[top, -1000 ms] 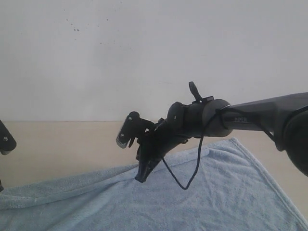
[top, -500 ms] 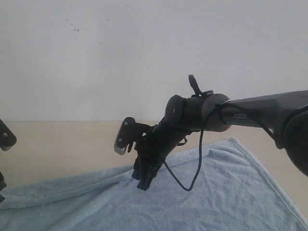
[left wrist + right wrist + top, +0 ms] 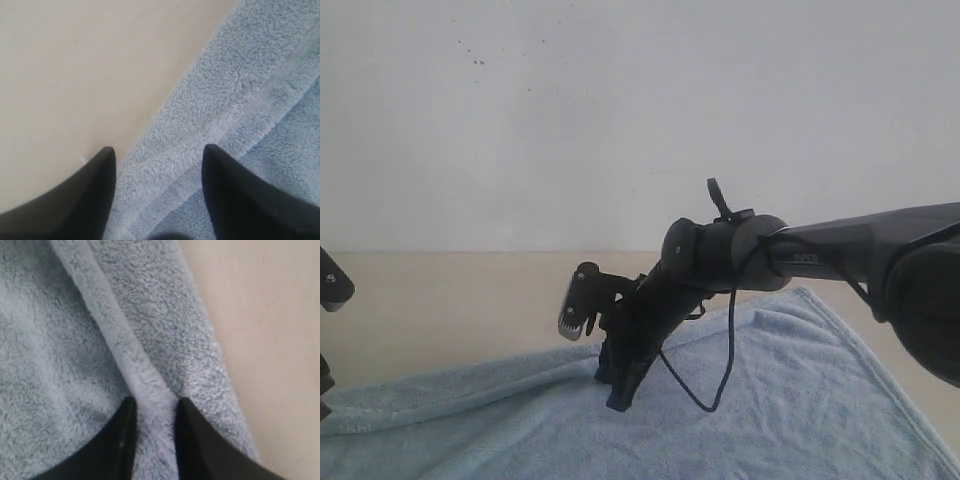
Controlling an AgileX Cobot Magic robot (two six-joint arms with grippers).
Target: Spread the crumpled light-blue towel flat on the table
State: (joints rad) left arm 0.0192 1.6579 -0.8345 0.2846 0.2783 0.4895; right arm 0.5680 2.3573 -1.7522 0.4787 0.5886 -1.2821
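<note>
The light-blue towel (image 3: 800, 400) lies mostly spread over the near part of the beige table (image 3: 440, 300), its far edge running up toward the right. My right gripper (image 3: 620, 398) points down onto that far edge near the middle. In the right wrist view the right gripper (image 3: 156, 401) is shut on a raised ridge of the towel (image 3: 60, 340) beside the hem, with the table (image 3: 270, 340) just past it. In the left wrist view my left gripper (image 3: 159, 150) is open above the towel's hemmed edge (image 3: 250, 75), one finger over the bare table (image 3: 75, 65).
A white wall (image 3: 620, 120) rises behind the table. Part of the left arm (image 3: 330, 290) shows at the left border of the exterior view. A loose black cable (image 3: 725, 360) hangs from the right arm over the towel.
The right gripper has dropped lower onto the towel and shifted slightly toward me. The towel edge under it looks the same. The left arm barely moved.
</note>
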